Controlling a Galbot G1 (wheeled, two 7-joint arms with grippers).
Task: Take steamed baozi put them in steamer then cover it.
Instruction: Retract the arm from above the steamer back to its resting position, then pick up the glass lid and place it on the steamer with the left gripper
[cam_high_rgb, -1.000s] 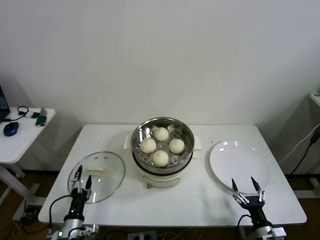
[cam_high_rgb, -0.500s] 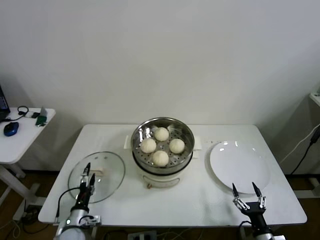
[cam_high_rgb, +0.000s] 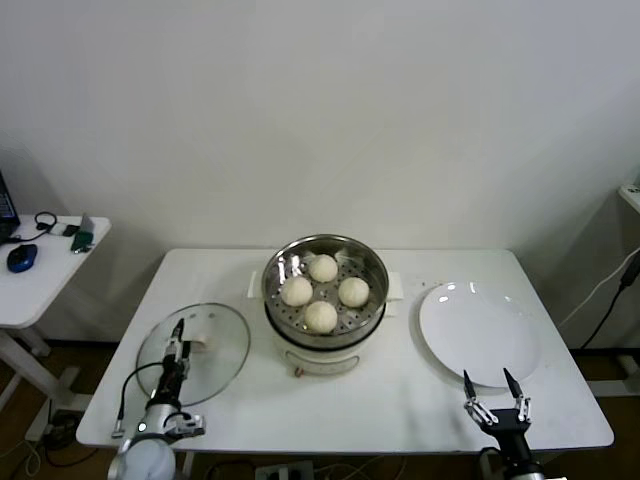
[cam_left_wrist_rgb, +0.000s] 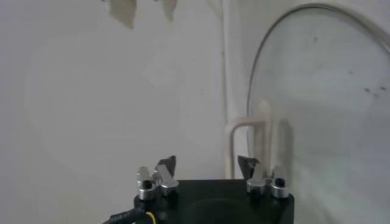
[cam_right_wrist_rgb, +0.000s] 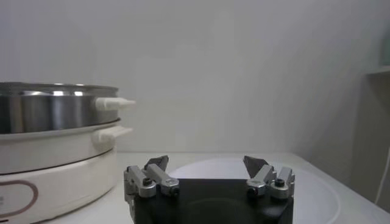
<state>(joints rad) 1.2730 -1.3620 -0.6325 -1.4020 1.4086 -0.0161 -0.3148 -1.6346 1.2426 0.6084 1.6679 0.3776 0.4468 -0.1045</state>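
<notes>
Several cream-white baozi (cam_high_rgb: 321, 316) sit inside the shiny steamer (cam_high_rgb: 370, 268) on its cream pot base (cam_high_rgb: 318, 361) at mid-table. The glass cover (cam_high_rgb: 222, 352) lies flat on the table to the left, its cream handle (cam_high_rgb: 203, 343) facing up. My left gripper (cam_high_rgb: 178, 333) hovers over the cover beside the handle. In the left wrist view its jaws (cam_left_wrist_rgb: 206, 163) stand apart with nothing between them, and the handle (cam_left_wrist_rgb: 248, 137) and the cover (cam_left_wrist_rgb: 323, 103) lie just ahead. My right gripper (cam_high_rgb: 493, 385) waits open at the table's front right, and the right wrist view (cam_right_wrist_rgb: 206, 163) shows nothing in it.
A flat white plate (cam_high_rgb: 478, 330) (cam_right_wrist_rgb: 317, 182) lies right of the steamer, also seen in front of the right gripper. The steamer (cam_right_wrist_rgb: 52, 109) rises beside it there. A small side table (cam_high_rgb: 45, 275) with a mouse and cables stands at far left.
My left gripper has moved forward over the cover to beside its handle, and its fingers have drawn somewhat closer together. The right gripper has drifted slightly back toward the table edge.
</notes>
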